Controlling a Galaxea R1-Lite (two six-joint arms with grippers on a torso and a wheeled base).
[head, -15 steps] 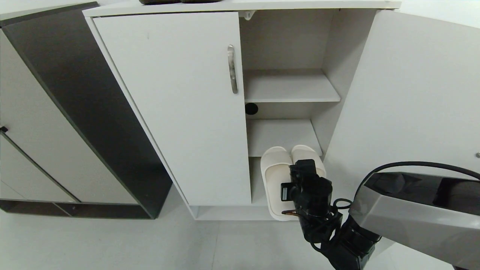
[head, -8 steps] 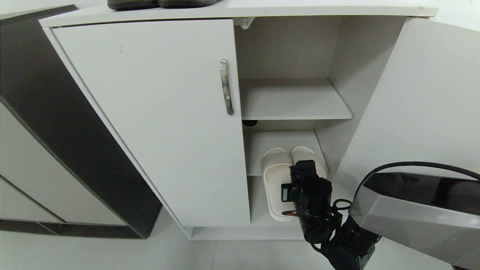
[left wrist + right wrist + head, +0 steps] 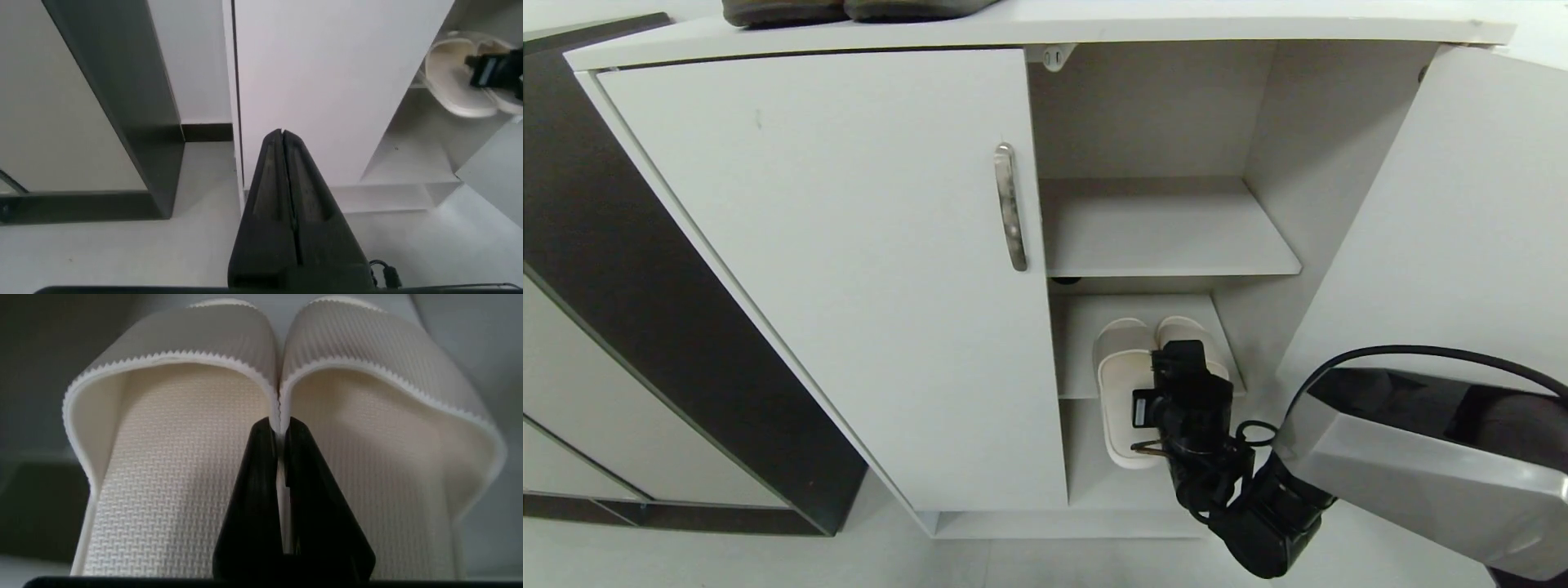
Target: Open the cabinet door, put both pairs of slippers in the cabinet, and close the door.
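Cream foam slippers (image 3: 1121, 384) — the pair is carried as one unit. The right end effector (image 3: 283, 445) is clamped on the two touching inner strap edges, so one pinch holds both. Toes point into the cabinet (image 3: 1143, 106), over the front of the lower shelf (image 3: 1078, 343); right door (image 3: 1445, 229) is wide open. Textured insoles, scalloped strap edges, looks soft — likely to flex in a thin grip. Left end effector (image 3: 283, 147): fingers pressed together, empty, low by the closed left door (image 3: 849, 269). Dark pair (image 3: 849, 10) sits on the cabinet top.

Bright, even indoor light
Soft shadow lies inside the open cabinet (image 3: 1143, 106); the door handle (image 3: 1010, 208) glints; straight edges bow near the head view's borders.
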